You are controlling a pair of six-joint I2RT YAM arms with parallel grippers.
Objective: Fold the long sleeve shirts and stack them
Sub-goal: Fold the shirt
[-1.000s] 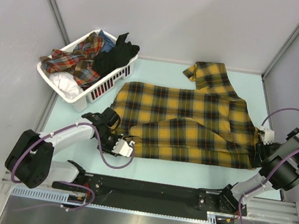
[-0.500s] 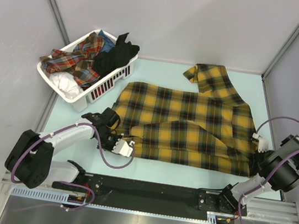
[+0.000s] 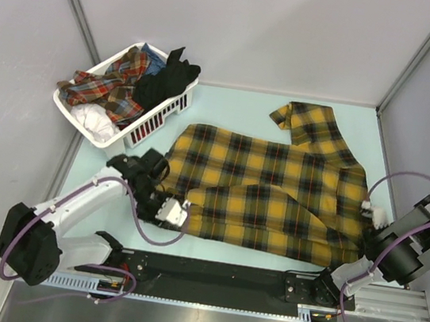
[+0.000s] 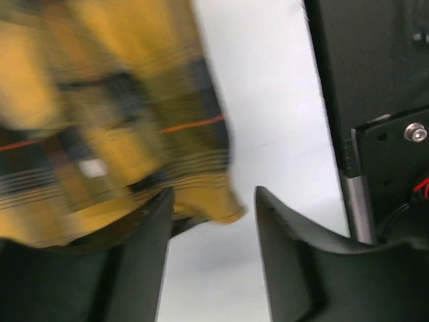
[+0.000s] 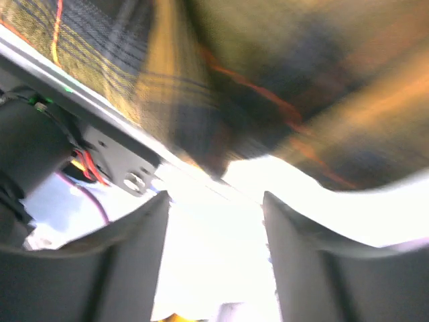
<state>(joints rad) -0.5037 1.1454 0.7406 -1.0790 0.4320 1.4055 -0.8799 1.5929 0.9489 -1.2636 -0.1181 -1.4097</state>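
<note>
A mustard-yellow and black plaid long sleeve shirt [image 3: 267, 188] lies spread across the light table, one sleeve [image 3: 312, 123] reaching toward the back. My left gripper [image 3: 180, 208] is rising just above the shirt's near left corner. In the left wrist view its jaws [image 4: 211, 198] stand open, and the shirt's corner [image 4: 214, 201] lies loose beside one finger [image 4: 151, 235]. My right gripper [image 3: 370, 217] is at the shirt's right edge. In the right wrist view it [image 5: 216, 199] is open and empty, with blurred plaid cloth [image 5: 268, 87] just ahead.
A white slatted basket [image 3: 156, 121] stands at the back left, holding a red plaid shirt [image 3: 109, 86], a black garment [image 3: 166, 78] and white cloth [image 3: 92, 120]. The black base rail [image 3: 215, 273] runs along the near edge. Grey walls close in both sides.
Both grippers shut on the shirt's near edge, tugged it, then opened and let go. The shirt has shifted right and turned slightly; the left arm has drawn back a little.
</note>
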